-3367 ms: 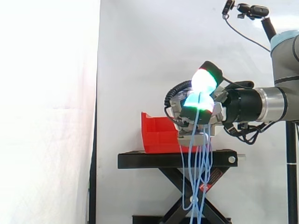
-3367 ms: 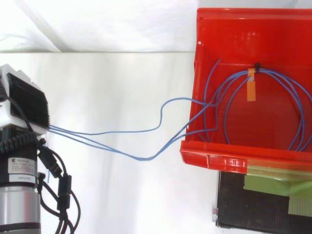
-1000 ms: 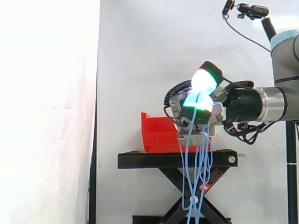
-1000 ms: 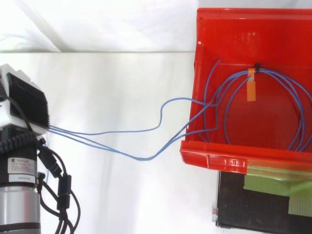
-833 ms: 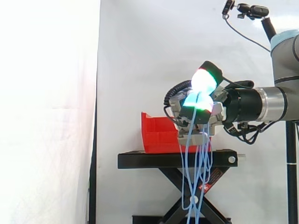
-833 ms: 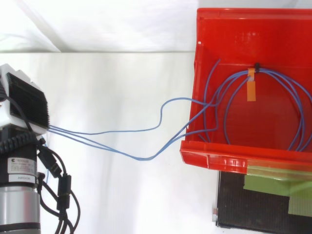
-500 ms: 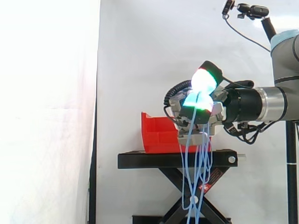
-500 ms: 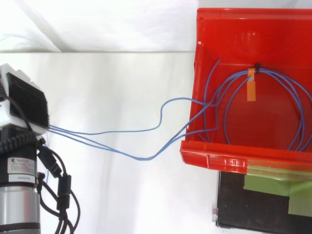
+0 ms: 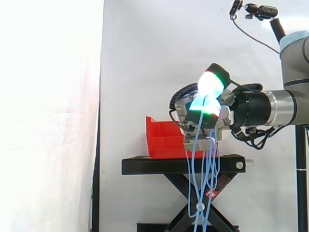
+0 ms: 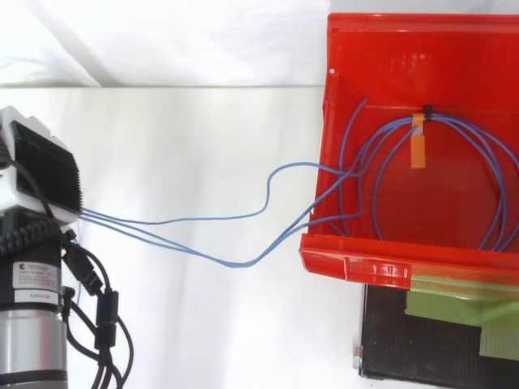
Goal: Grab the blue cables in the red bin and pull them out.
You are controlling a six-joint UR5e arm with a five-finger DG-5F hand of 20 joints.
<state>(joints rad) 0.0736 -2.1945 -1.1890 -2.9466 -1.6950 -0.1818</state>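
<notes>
Nearest me, the hand (image 9: 203,118) hangs level with the red bin (image 10: 381,263) and clear of its open front, fingers curled tight round a bunch of the blue cables (image 9: 207,164), pads (image 9: 211,83) glowing green and white. Loose loops dangle from that grip down past the black stand (image 9: 178,166). From above, slack strands wander from the hand to the bin's lip, sagging and unstrained. Beyond the lip the main coil (image 10: 438,121) lies flat on the bin floor, bound by a tie with an orange tag (image 10: 418,150). Nothing has shifted over the last few seconds — hand, strands and coil sit just as before — so the pull seems stalled, with most of the cable left to drag out.
</notes>
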